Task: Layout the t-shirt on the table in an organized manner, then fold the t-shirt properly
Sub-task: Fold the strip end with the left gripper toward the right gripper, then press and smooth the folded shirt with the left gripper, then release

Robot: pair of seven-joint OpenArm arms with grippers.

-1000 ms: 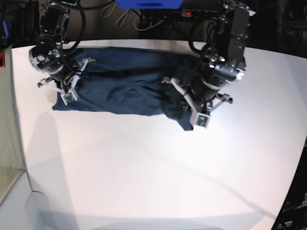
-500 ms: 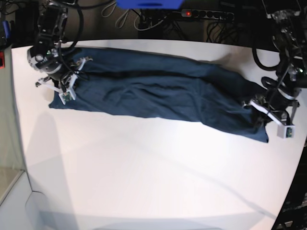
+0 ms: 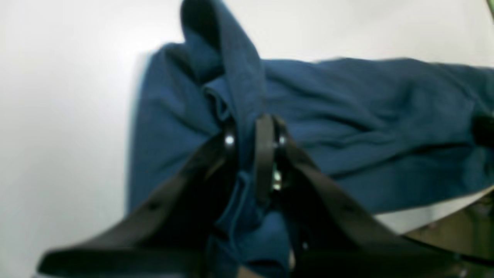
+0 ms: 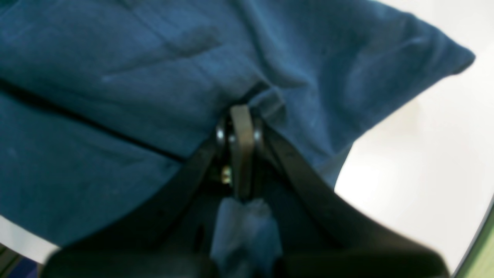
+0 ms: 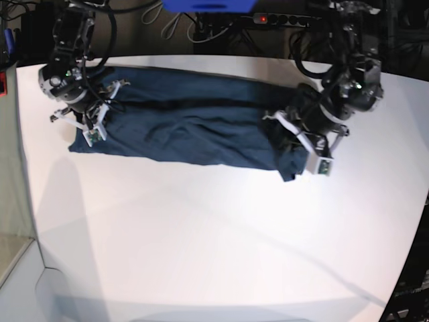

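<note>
Behind the far edge of the desk (image 5: 201, 268) the room is dark. A black power strip (image 5: 285, 20) with a lit red switch lies just beyond that edge, near its middle. Loose cables (image 5: 181, 27) coil to the left of the strip. A bright blue object (image 5: 208, 5) sits at the top edge, left of the strip; its nature cannot be told. Left of the desk a pale panel (image 5: 10, 188) stands upright. Lighting is even, with soft shadows across the desk surface.

Both tools, left (image 3: 252, 154) and right (image 4: 239, 131), seemingly clamped, arms lowered.
</note>
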